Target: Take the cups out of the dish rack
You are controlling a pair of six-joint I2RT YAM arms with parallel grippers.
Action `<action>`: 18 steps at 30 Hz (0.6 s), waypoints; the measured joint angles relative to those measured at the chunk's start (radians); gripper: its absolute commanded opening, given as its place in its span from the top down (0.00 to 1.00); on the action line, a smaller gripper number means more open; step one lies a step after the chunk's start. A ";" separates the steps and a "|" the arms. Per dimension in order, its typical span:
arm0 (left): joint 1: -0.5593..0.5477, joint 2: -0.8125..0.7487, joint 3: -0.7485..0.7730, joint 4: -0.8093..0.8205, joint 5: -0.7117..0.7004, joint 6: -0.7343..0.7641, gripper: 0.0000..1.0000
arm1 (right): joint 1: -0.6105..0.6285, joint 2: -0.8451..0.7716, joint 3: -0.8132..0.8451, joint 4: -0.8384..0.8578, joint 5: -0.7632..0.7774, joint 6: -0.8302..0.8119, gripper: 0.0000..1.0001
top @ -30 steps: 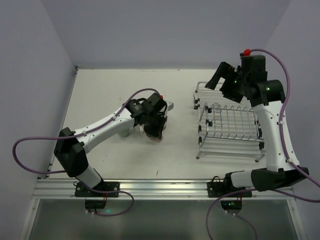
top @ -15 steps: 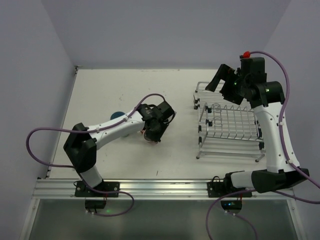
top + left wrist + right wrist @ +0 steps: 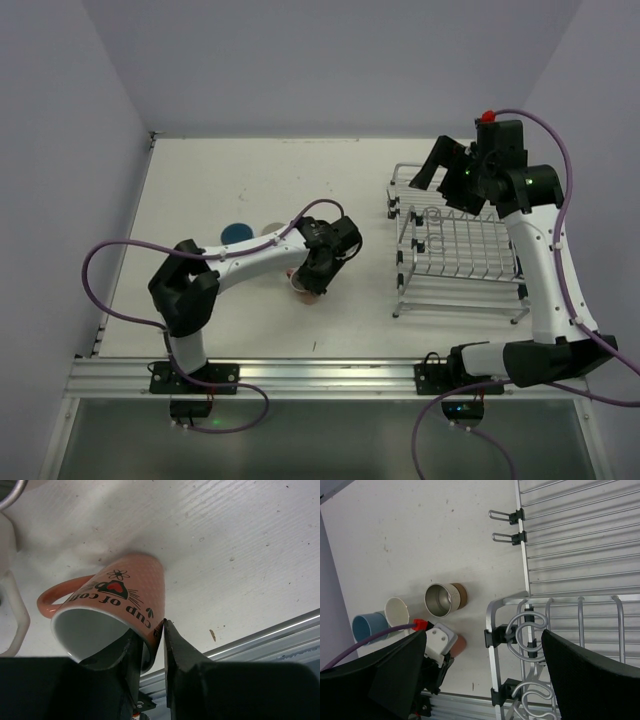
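The salmon-pink cup (image 3: 125,590) is out of the dish rack (image 3: 460,240) and sits low over the middle of the table (image 3: 220,180), left of the rack and on the near side of the other cups. It is tilted, with its mouth toward my left wrist camera and its handle out to one side. I cannot tell whether its base rests on the tabletop. My left gripper (image 3: 159,630) has it by the rim, one finger (image 3: 125,660) inside the mouth and the other outside, opening to let go of the wall between them. Compared with a second ago, that gripper has lowered the cup. The left arm (image 3: 250,258) has swung its elbow rightward, and the blue cup (image 3: 237,232), which the arm covered then, now shows. The rack has not shifted. My right gripper (image 3: 483,635) holds about where it was, above the rack's far left corner, with its fingers spread wide. I count four cups in view. Besides the salmon-pink one, the blue one is furthest left, a cream cup (image 3: 397,611) is just beside it, and a tan cup (image 3: 445,599) with a silvery inside is right of the cream one and just far of the salmon-pink one. There is one rack, to the right and well apart from the cups, and there are two arms, one gripper each.
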 measured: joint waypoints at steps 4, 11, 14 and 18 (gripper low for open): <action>-0.011 0.018 0.011 0.002 -0.003 0.002 0.74 | 0.000 0.000 -0.009 0.002 0.000 -0.003 0.01; -0.019 0.027 0.027 0.000 -0.013 0.003 0.61 | 0.000 0.000 -0.017 0.005 0.000 -0.006 0.01; -0.024 0.027 0.030 0.000 -0.022 0.002 0.53 | 0.000 -0.005 -0.030 0.006 -0.001 -0.008 0.01; -0.030 0.027 0.034 -0.002 -0.039 -0.002 0.47 | 0.000 -0.018 -0.049 0.006 -0.001 -0.009 0.01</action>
